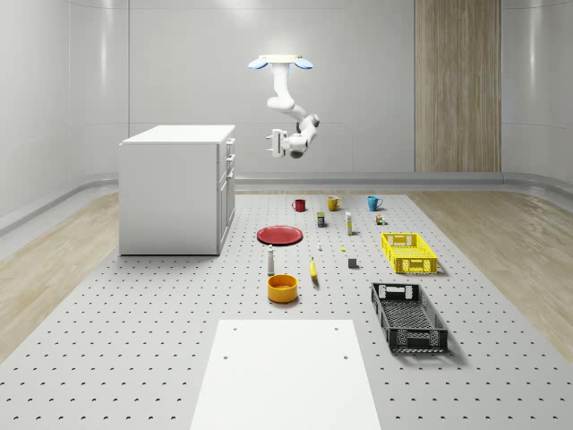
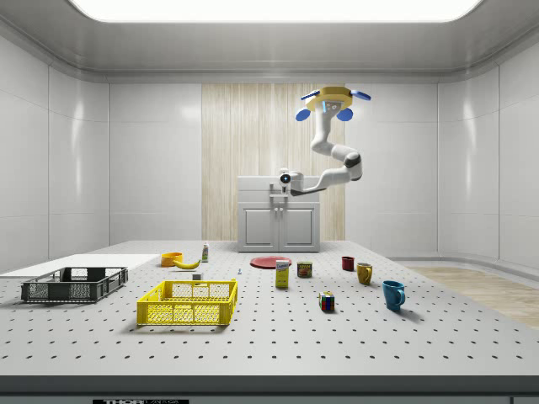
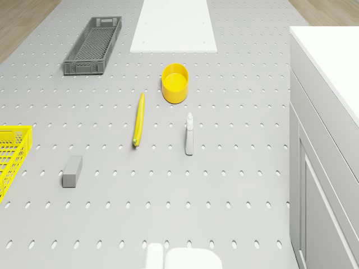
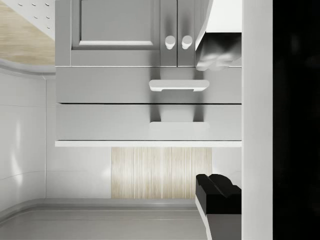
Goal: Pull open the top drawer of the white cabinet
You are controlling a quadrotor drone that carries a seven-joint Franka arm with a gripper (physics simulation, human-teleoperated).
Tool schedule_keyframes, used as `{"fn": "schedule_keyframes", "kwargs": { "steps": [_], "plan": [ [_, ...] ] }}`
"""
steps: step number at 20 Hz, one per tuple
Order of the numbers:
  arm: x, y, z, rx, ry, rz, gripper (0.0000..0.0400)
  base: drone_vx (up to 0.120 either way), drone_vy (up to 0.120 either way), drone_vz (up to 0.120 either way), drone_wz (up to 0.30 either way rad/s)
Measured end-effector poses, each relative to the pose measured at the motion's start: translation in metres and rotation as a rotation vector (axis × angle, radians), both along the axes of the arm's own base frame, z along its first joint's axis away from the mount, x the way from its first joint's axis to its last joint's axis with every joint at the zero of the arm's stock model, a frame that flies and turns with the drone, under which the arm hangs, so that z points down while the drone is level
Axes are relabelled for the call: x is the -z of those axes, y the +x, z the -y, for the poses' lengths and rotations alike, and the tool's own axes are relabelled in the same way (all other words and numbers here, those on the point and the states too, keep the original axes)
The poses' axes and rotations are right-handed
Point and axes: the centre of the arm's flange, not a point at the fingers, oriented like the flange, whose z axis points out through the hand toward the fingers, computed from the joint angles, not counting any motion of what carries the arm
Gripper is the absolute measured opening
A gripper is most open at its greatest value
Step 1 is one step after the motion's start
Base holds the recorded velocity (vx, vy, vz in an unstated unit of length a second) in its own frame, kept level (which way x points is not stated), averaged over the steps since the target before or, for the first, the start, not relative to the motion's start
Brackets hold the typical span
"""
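Whole-scene view: drone (image 1: 281,62) hovers beside the white cabinet (image 1: 177,188) — hand (image 1: 275,141) spread, level with the shut top drawer (image 4: 148,122), near its front, not touching.

Simulated robotics test lab: grey perforated table (image 1: 134,358), bare white panelled walls (image 1: 179,72), scattered test props, plastic crates (image 1: 409,253).

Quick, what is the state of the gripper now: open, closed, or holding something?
Gripper: jaws open, holding nothing, in the air in front of the white cabinet, apart from its drawer fronts; the drone hovers above.
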Motion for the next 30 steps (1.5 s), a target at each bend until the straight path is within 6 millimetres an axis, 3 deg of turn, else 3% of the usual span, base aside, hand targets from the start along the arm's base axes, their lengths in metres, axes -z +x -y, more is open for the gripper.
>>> {"fn": "schedule_keyframes", "kwargs": {
  "steps": [15,30],
  "plan": [
    [0.001,0.000,-0.075,0.000,0.001,0.000,0.0305,0.000,0.000,0.000,0.000],
    [0.016,0.000,-0.092,0.000,0.001,0.000,0.0305,0.000,0.000,0.000,0.000]
  ]
}}
